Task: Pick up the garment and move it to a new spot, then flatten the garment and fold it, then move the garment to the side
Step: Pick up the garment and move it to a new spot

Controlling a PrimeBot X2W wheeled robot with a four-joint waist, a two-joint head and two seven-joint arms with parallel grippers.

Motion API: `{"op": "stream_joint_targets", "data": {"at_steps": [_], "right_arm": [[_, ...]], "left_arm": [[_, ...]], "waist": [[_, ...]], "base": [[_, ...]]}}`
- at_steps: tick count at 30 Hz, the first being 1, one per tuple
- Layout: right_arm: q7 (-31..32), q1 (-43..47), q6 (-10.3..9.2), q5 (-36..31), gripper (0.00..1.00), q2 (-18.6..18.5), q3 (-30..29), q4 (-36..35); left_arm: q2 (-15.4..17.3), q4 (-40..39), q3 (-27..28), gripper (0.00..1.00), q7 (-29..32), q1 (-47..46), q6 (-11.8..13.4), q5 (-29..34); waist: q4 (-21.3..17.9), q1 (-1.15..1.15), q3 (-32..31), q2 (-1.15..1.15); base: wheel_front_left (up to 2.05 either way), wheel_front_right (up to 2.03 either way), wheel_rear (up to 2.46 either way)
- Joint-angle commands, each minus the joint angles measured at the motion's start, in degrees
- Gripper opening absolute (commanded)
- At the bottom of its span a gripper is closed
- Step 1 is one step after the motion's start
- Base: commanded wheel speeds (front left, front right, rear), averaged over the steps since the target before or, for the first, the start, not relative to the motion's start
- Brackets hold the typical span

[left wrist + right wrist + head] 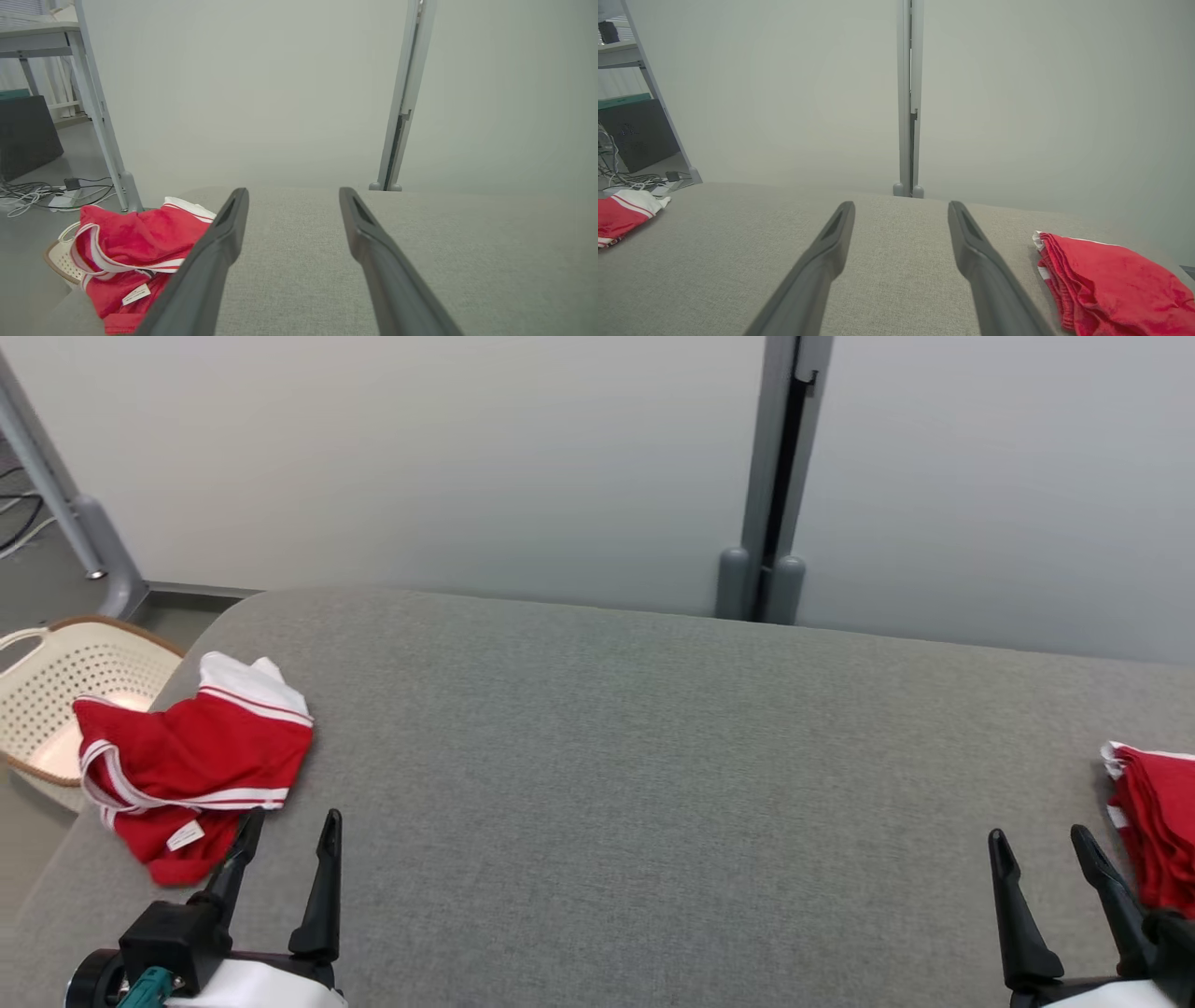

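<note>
The garment (191,765) lies crumpled at the left edge of the head view, on the rounded corner of the surface (653,784). It is soft red cloth with white striped trim, a white band at its upper end and a small white label near its lower end. Its left part reaches past the surface's edge and hides part of a basket (65,672) that stands lower, at the far left of the frame. The basket is cream plastic pierced with rows of small holes, with a brown rim and a pale handle. The part of its inside that shows is a pale bottom.

The left gripper (291,821) sits at the lower left, its dark tapered fingers spread with nothing between them. One fingertip lies at the garment's lower hem, and I cannot tell whether it touches. The right gripper (1039,840) sits at the lower right, spread the same way and gripping nothing, just beside a folded red pile (1158,831) with white edging at the right edge of the frame.

The surface is covered in grey woven fabric. Behind it stand smooth pale grey panels (467,457), joined by a grey post (780,476) with two rounded feet. At the left of the left wrist view, cables (28,196) trail on the floor beside a dark cabinet (23,135).
</note>
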Motion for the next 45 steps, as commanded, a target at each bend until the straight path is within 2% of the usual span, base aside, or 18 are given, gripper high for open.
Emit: {"op": "stream_joint_targets", "data": {"at_steps": [1, 6, 11, 26, 33, 40, 45], "right_arm": [[0.3, 0.2, -0.06, 0.3, 1.0, -0.1, 0.4, -0.7], [0.6, -0.4, -0.04, 0.4, 1.0, -0.1, 1.4, -1.1], [0.7, -0.5, -0.04, 0.6, 1.0, -0.1, 1.4, -1.3], [1.2, -1.2, -0.04, 0.0, 1.0, -0.1, 1.2, -2.2], [3.8, -8.7, -0.04, -4.8, 1.0, -0.1, 3.5, -6.7], [5.5, -14.5, -0.04, -8.3, 1.0, -0.1, 5.6, -9.0], [6.0, -17.5, -0.04, -10.7, 1.0, -0.1, 6.5, -10.1]], "left_arm": [[0.4, -0.1, 0.5, 1.0, -0.3, -1.0, 0.1, 0.0], [1.0, -0.3, 1.2, 1.0, -0.5, -1.6, 0.4, -0.2], [1.7, -0.5, 1.8, 1.0, -0.6, -1.0, 0.8, -0.5], [1.4, -0.8, 2.4, 1.0, -1.6, -3.1, 1.0, -0.8], [0.5, 7.1, 5.3, 1.0, -2.9, -12.8, -3.6, -4.1], [0.1, 25.6, 7.9, 1.0, -3.3, -25.9, -11.0, -7.2], [0.3, 40.1, 6.8, 1.0, -3.4, -35.1, -13.7, -8.3]], "waist": [[3.9, 0.0, 0.0, 0.0], [8.6, 0.0, 0.0, 0.0], [11.2, 0.0, 0.0, 0.0], [12.9, 0.0, 2.2, 0.0], [8.6, 0.0, 14.0, 0.0], [4.8, 0.0, 23.9, 0.0], [3.6, 0.0, 28.9, 0.0]], "base": [[0.0, 0.0, 0.0], [0.0, 0.0, 0.0], [0.0, 0.0, 0.0], [0.0, 0.0, 0.0], [0.0, 0.0, 0.0], [0.0, 0.0, 0.0], [0.0, 0.0, 0.0]]}}
